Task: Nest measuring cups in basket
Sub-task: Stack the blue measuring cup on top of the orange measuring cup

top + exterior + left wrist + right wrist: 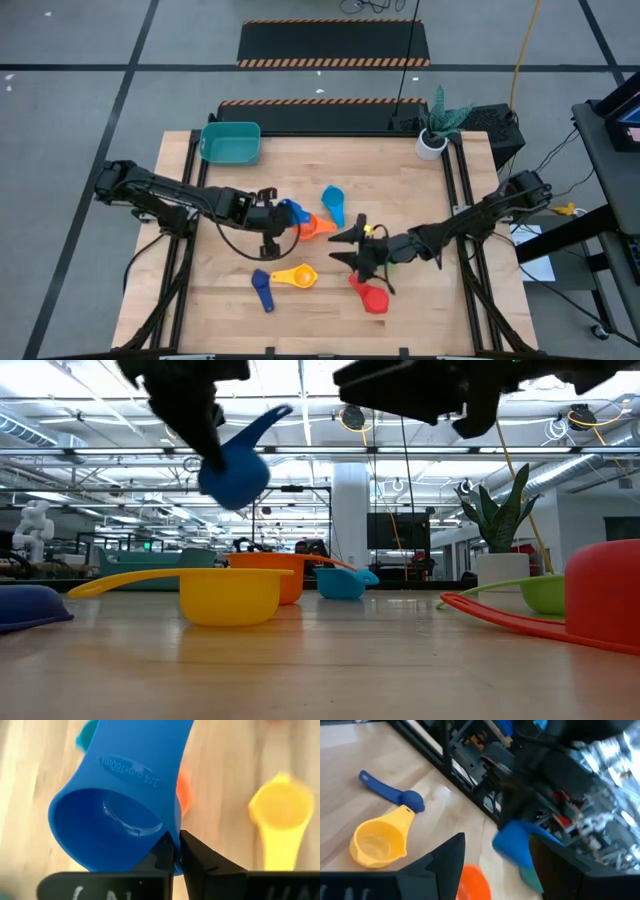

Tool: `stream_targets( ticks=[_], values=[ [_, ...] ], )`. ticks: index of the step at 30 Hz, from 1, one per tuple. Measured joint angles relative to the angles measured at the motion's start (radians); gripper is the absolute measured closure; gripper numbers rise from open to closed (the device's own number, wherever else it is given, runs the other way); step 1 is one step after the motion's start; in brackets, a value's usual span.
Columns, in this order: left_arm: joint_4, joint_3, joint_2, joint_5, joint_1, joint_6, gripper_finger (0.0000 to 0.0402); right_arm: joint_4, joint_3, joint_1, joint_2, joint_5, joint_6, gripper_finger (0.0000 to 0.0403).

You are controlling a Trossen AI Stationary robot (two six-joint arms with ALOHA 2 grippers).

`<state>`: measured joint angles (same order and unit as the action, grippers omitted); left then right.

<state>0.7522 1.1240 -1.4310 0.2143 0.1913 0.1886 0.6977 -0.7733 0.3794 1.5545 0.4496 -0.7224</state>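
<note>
Now my table (420, 300) spreads out below me as bare wood, with the teal basket (231, 143) sitting at its far left corner, well apart from everything I am working on. A white plant pot (432, 144) stands at the far right corner.

My left arm reaches in from the left side toward the middle of the table. My left gripper (272, 222) has its fingers (196, 857) pinched tight on the rim of the blue cup (120, 815), marked 3/4 cup, 180 ml. In the low view that blue cup (234, 472) hangs clear of the wood, tilted, its handle pointing up and away.

My right arm comes in from the right side, and my right gripper (362, 246) hovers near the centre with its fingers spread wide and nothing between them.

The rest of the cups lie loose on the table. The red cup (372, 296) rests nearest the front edge, just in front of my right gripper. The orange cup (318, 226) sits just beside my left gripper, and the yellow cup (298, 276) lies in front of it, handle pointing left. The light blue cup (333, 203) lies a little farther back, toward the middle. The green cup (540, 592) shows in the low view just behind the red one. The dark blue cup (262, 290), the smallest, lies just to the left of the yellow one.
</note>
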Motion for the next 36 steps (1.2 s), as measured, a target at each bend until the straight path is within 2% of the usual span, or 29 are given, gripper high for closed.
stream_targets(
  ticks=[2, 4, 7, 10, 16, 18, 21, 26, 32, 36],
  values=[
    [-0.036, 0.0, -0.001, -0.02, 0.006, 0.0, 0.039, 0.002, -0.037, 0.0, 0.037, 0.014, -0.056, 0.019],
    [-0.05, 0.0, -0.001, -0.056, 0.014, -0.002, 0.0394, 0.002, -0.073, 0.002, 0.077, 0.074, -0.126, 0.019],
    [-0.049, -0.005, -0.001, -0.058, 0.037, 0.024, 0.0386, 0.006, -0.116, 0.002, 0.127, 0.156, -0.23, 0.019],
    [-0.049, -0.024, -0.001, -0.059, 0.06, 0.052, 0.0379, 0.051, -0.138, 0.002, 0.162, 0.179, -0.298, 0.019],
    [-0.049, -0.061, -0.002, -0.088, 0.083, 0.087, 0.0393, 0.147, -0.156, -0.002, 0.21, 0.168, -0.457, 0.019],
    [-0.052, -0.069, -0.002, -0.088, 0.088, 0.104, 0.0394, 0.143, -0.156, -0.013, 0.218, 0.115, -0.512, 0.019],
    [-0.066, -0.083, -0.002, -0.096, 0.093, 0.122, 0.0382, 0.16, -0.156, -0.026, 0.236, 0.075, -0.555, 0.019],
    [-0.108, -0.111, -0.002, -0.148, 0.093, 0.135, 0.0375, 0.175, -0.167, -0.04, 0.262, 0.076, -0.605, 0.0193],
    [-0.122, -0.114, -0.002, -0.164, 0.093, 0.145, 0.0394, 0.167, -0.17, -0.055, 0.278, 0.06, -0.624, 0.0223],
    [-0.128, -0.114, -0.002, -0.165, 0.1, 0.157, 0.0382, 0.17, -0.17, -0.071, 0.277, 0.0, -0.594, 0.0251]
  ],
)
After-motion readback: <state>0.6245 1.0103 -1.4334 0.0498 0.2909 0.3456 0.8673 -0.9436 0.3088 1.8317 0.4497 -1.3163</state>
